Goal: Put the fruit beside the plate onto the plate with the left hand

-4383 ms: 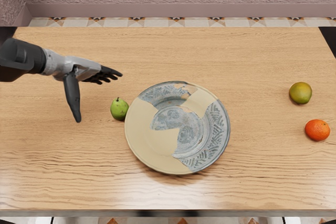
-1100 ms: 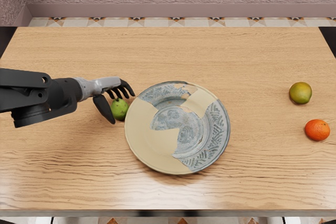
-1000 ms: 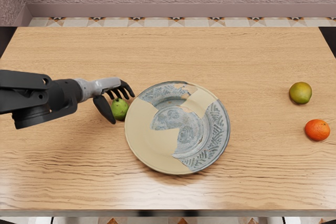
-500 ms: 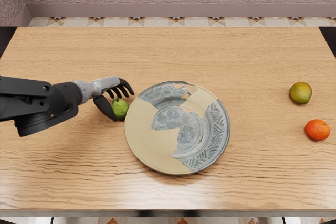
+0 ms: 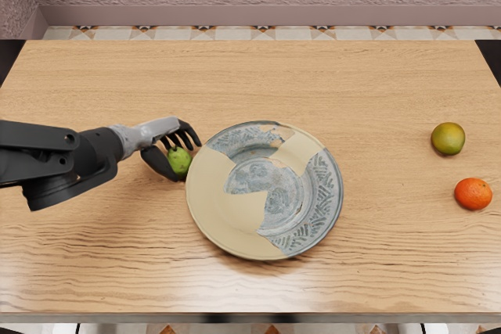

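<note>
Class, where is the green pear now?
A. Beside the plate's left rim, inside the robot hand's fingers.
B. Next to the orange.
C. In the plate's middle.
A: the green pear lies just off the left rim of the plate, with the left robot hand curled around it.

A round patterned ceramic plate (image 5: 210,202) is set near the middle of a long wooden table (image 5: 250,84). A small green pear (image 5: 180,160) is placed just beside its left rim, enclosed by the black-fingered left hand (image 5: 159,134). Well apart at the right, a round orange fruit (image 5: 473,193) is laid before a greenish-yellow round fruit (image 5: 448,138).
</note>
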Robot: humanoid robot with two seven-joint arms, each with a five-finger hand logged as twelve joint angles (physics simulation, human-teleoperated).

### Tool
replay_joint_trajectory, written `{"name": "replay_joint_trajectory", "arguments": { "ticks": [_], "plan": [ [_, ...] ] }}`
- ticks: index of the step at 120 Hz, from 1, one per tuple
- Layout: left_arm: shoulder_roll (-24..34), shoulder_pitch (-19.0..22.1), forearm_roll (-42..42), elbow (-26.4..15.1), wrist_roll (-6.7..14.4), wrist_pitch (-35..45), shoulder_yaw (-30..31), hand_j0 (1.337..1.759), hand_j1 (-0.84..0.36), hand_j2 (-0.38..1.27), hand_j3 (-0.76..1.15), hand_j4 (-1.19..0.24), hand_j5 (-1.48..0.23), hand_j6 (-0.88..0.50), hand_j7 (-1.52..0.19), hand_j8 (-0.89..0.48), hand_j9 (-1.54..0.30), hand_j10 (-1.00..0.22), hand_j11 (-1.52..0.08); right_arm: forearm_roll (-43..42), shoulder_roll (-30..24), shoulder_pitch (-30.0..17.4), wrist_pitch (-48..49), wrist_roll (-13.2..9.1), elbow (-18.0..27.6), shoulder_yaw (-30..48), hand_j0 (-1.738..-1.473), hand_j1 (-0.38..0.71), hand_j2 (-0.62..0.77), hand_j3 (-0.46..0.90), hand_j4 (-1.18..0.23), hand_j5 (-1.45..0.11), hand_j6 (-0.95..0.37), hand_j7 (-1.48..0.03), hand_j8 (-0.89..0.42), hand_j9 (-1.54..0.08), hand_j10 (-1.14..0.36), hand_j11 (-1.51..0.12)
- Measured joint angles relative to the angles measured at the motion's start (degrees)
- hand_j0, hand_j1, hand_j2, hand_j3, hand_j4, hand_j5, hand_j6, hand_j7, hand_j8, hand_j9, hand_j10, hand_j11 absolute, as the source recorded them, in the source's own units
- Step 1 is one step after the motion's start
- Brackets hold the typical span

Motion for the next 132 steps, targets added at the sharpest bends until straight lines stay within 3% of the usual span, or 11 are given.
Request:
{"name": "replay_joint_trajectory", "arguments": {
  "ticks": [54,90,132],
  "plan": [
    [0.2,0.4,-0.1,-0.3,-0.6,0.0,0.0,1.657,-0.28,0.2,0.0,-0.52,-0.64,-0.53,-0.71,-0.46,-0.72,-0.55,-0.71,0.0,0.0,0.0,0.0,0.0,0.0,0.0,-1.658,-0.31,-0.01,0.0,-0.03,-0.04,-0.03,-0.04,-0.03,-0.04,-0.03,-0.04],
    [1.0,0.4,0.1,-0.3,-0.7,0.0,0.3,1.656,-0.32,0.48,0.0,-0.65,-0.84,-0.6,-0.87,-0.5,-0.88,-0.65,-0.89,0.0,0.0,0.0,0.0,0.0,0.0,0.0,-1.658,-0.31,-0.01,0.0,-0.03,-0.04,-0.03,-0.04,-0.03,-0.04,-0.03,-0.04],
    [0.9,0.3,0.2,0.0,-0.8,-0.1,0.7,1.648,-0.23,0.32,0.0,-0.75,-0.98,-0.56,-1.02,-0.46,-1.05,-0.65,-1.06,0.0,0.0,0.0,0.0,0.0,0.0,0.0,-1.658,-0.31,-0.01,0.0,-0.03,-0.04,-0.03,-0.04,-0.03,-0.04,-0.03,-0.04]
  ]
}}
